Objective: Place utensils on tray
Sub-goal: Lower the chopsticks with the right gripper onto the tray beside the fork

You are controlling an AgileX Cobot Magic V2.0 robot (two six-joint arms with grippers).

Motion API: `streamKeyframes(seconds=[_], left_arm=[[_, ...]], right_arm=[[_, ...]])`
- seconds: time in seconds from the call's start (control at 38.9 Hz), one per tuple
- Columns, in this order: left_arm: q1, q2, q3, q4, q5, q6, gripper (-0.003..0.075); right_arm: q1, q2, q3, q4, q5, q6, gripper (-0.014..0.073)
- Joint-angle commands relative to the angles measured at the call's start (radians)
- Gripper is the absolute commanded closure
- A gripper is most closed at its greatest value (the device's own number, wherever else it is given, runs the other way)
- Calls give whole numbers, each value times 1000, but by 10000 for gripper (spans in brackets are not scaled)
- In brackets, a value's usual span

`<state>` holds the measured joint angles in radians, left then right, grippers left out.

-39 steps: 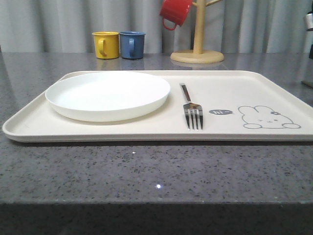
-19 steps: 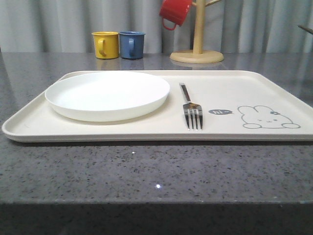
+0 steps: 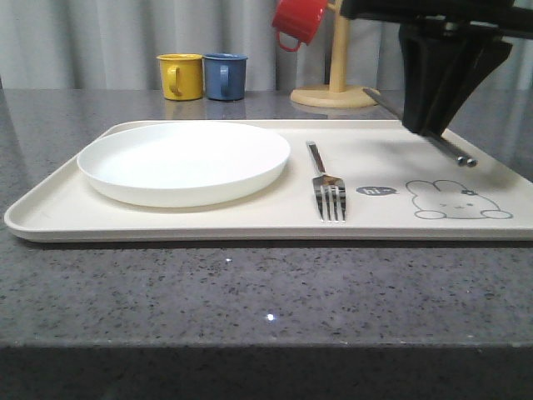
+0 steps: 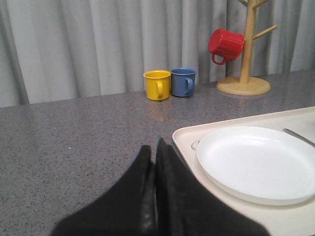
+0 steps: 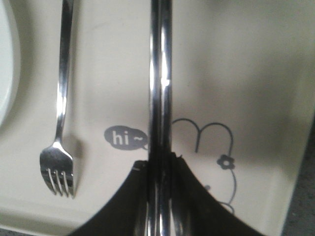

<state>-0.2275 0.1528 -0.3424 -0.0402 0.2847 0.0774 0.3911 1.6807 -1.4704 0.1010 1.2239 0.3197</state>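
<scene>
Front view, tray: the cream tray lies on the grey speckled surface, a white plate on its left half.
Front view, fork: the fork lies on the tray just right of the plate, tines toward the near edge.
Front view, right hand: the right hand hangs above the tray's right half, clamped on the chopsticks, which slant down over the rabbit drawing; contact with the tray cannot be told.
Front view, far side: yellow mug, blue mug, red mug on a wooden mug tree.
Left wrist view, left hand: the left hand is pressed closed, holding nothing, over bare surface just left of the tray.
Right wrist view, chopsticks: gripped between the fingers, side by side, above the "hi" bubble; the fork lies to their left.
</scene>
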Motion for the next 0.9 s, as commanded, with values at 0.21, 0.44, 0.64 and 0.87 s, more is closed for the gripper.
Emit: streamKeyframes(seconds=[0.21, 0.44, 0.64, 0.87], left_arm=[[1, 10, -25, -10, -86, -3, 738], [1, 10, -25, -10, -86, -3, 738], [1, 10, -25, -10, -86, -3, 738], [1, 10, -25, -10, -86, -3, 738]], right_arm=[[7, 16, -30, -3, -65, 119, 569], [7, 47, -30, -3, -61, 125, 569], [7, 62, -30, -9, -60, 126, 568], [7, 62, -30, -9, -61, 126, 393]])
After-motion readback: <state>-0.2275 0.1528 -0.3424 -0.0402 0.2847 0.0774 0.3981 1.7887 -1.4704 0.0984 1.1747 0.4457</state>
